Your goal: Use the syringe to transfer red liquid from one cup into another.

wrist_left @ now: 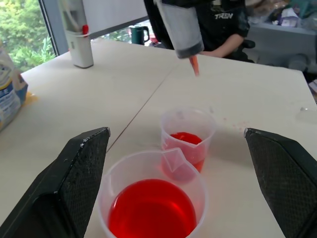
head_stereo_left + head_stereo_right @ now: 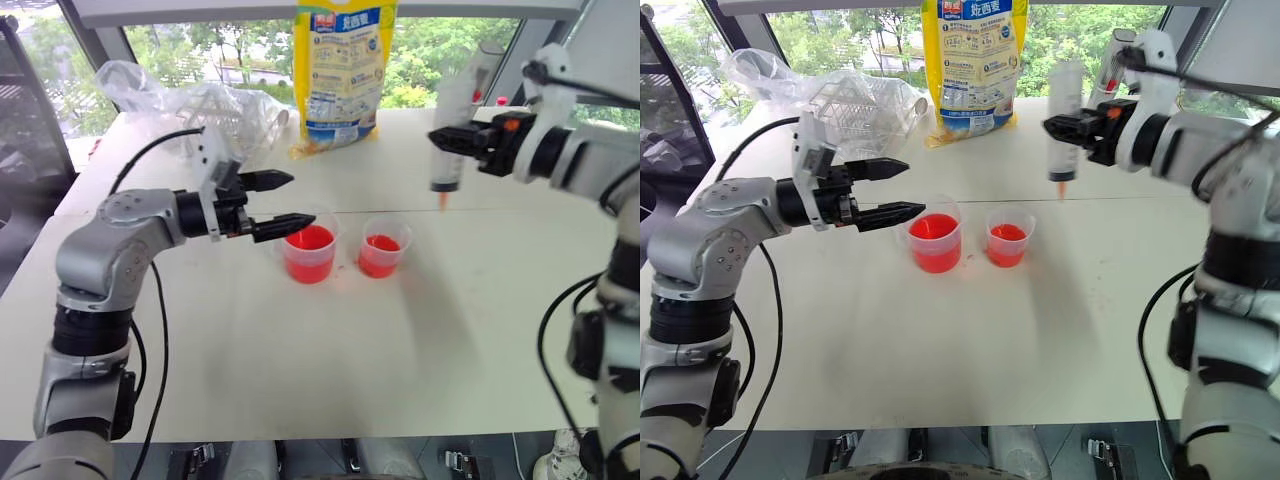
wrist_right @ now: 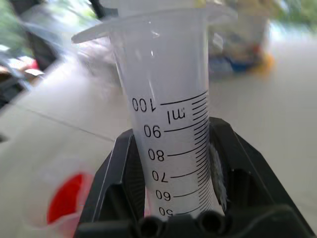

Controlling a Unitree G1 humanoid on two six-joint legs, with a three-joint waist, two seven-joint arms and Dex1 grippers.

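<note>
Syringe (image 2: 447,150) upright, tip down

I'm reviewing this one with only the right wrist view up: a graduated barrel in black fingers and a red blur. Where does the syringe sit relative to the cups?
Observer: The syringe is held upright in the right gripper, above the table and off to the right of the smaller beaker, tip down, not over either cup.
Operator: Do both cups have liquid?
Observer: Yes. The larger beaker and the smaller one each hold red liquid; they stand side by side, the larger on the robot's left.
Operator: And the other arm?
Observer: The left gripper is open, pointing sideways at the larger beaker, one finger above its rim, holding nothing.
</note>
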